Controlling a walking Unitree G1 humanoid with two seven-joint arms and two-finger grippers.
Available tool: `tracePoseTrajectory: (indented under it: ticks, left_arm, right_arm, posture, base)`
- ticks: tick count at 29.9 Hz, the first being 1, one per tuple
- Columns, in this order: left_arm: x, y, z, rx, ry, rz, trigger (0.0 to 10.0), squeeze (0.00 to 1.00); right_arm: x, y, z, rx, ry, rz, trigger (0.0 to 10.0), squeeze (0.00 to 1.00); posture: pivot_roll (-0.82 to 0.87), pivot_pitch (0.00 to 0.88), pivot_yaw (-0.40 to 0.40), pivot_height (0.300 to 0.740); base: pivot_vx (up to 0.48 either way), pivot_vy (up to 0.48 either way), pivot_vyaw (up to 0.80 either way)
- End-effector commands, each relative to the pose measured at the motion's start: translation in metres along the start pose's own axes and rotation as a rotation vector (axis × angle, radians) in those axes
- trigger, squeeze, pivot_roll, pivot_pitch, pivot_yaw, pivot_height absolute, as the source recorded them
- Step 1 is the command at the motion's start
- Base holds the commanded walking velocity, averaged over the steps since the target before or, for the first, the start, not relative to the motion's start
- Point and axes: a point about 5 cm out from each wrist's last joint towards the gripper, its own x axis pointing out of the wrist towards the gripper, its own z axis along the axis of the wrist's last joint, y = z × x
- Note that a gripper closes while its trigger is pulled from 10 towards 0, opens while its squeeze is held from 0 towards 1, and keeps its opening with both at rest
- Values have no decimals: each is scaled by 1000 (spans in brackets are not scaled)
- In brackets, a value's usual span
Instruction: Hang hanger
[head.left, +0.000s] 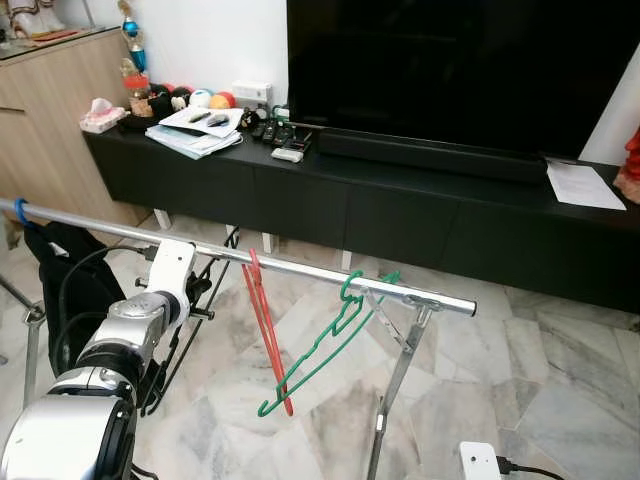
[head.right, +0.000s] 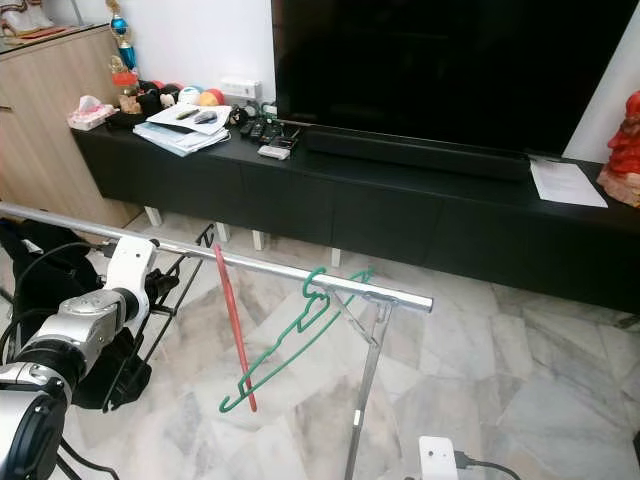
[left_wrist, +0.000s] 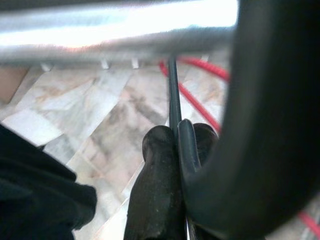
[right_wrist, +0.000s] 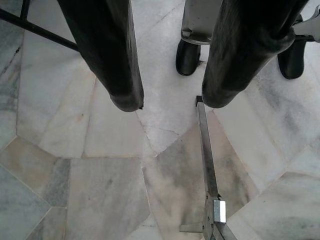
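A silver rail (head.left: 320, 272) of a clothes rack crosses in front of me. A red hanger (head.left: 265, 330) and a green hanger (head.left: 320, 350) hang from it, the green one tilted. My left gripper (head.left: 203, 288) is raised just below the rail, left of the red hanger. In the left wrist view its fingers (left_wrist: 157, 150) are shut on the thin dark wire of a black hanger (left_wrist: 173, 100), right under the rail (left_wrist: 115, 30). A thick black curved part (left_wrist: 260, 125) is close to that camera. My right gripper (right_wrist: 167, 100) hangs low over the marble floor, open and holding nothing.
A black garment (head.left: 70, 270) hangs at the rail's left end. The rack's metal leg (head.left: 395, 380) stands under the rail's right end. Behind it runs a long black TV console (head.left: 400, 200) with papers, remotes and balls; a wooden cabinet (head.left: 40, 110) stands at the left.
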Motion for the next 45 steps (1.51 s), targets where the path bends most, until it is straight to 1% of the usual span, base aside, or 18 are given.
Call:
tracePoseTrajectory:
  ticks: [1,3,6,9,10,11,13,15,16,19,21,22,23,26,33,36,38,45]
  left_arm:
    - [1,1,23,27,-56,-18,10000,0]
    - [1,2,24,32,-57,-17,10000,0]
    - [0,7,26,56,-44,15,10000,0]
    - [-1,10,25,52,-30,37,10000,0]
    - [-2,14,23,48,-10,65,10000,0]
    - [-2,14,23,48,-10,65,10000,0]
    - [-4,21,20,32,3,113,10000,0]
    - [-5,22,20,30,4,124,10000,0]
    - [-5,23,20,27,4,133,10000,0]
    - [-5,24,16,8,1,125,10000,0]
    - [-5,23,15,3,-1,119,10000,0]
    - [-5,22,15,15,-2,100,10000,0]
    - [-5,22,15,15,-2,100,10000,0]
    - [-5,19,18,64,-16,46,10000,0]
    - [-5,20,24,74,-22,42,10000,0]
    - [-6,22,28,120,-17,15,10000,0]
    - [-7,23,29,125,-16,17,10000,0]
    - [-8,29,23,127,19,61,10000,0]
  right_arm:
    - [0,2,-2,17,2,-1,10000,0]
    - [0,2,-2,17,2,-1,10000,0]
    - [0,2,-3,18,3,2,10000,0]
    - [0,1,-4,15,4,1,10000,0]
    - [-1,-2,-5,9,8,-3,10000,0]
    - [-1,-2,-5,9,8,-3,10000,0]
    - [-1,-6,-7,-9,17,-9,10000,0]
    - [-1,-7,-8,-14,19,-9,10000,0]
    - [-2,-9,-9,-18,22,-11,10000,0]
    - [-3,-18,-14,-40,38,-19,10000,0]
    - [-4,-20,-16,-43,42,-22,10000,0]
    - [-4,-23,-18,-45,44,-30,10000,0]
    - [-4,-23,-18,-45,44,-30,10000,0]
    - [-7,-32,-28,-50,53,-43,10000,0]
    - [-10,-37,-36,-56,59,-46,10000,0]
    - [-12,-41,-45,-55,70,-52,10000,0]
    - [-13,-42,-47,-55,71,-53,10000,0]
    - [-13,-43,-48,-62,73,-46,10000,0]
  posture:
    - [60,0,43,740]
    - [60,0,43,740]
    - [53,0,39,740]
    - [49,0,35,740]
    - [42,0,19,740]
    - [42,0,19,740]
    - [42,4,7,740]
    - [42,4,7,740]
    - [42,19,-6,740]
    - [35,55,-19,740]
    - [35,55,-19,740]
    - [26,80,-21,740]
    - [26,80,-21,740]
    - [13,115,-23,740]
    - [11,141,-25,740]
    - [-1,172,-21,740]
    - [1,176,-21,740]
    - [9,191,-26,740]
  base:
    - [0,0,0]
    - [0,0,0]
    - [0,0,0]
    - [0,0,0]
    - [0,0,0]
    - [0,0,0]
    - [0,0,0]
    - [0,0,0]
    - [0,0,0]
    - [0,0,0]
    - [0,0,0]
    - [0,0,0]
    - [0,0,0]
    - [0,0,0]
    - [0,0,0]
    - [0,0,0]
    - [0,0,0]
    - [0,0,0]
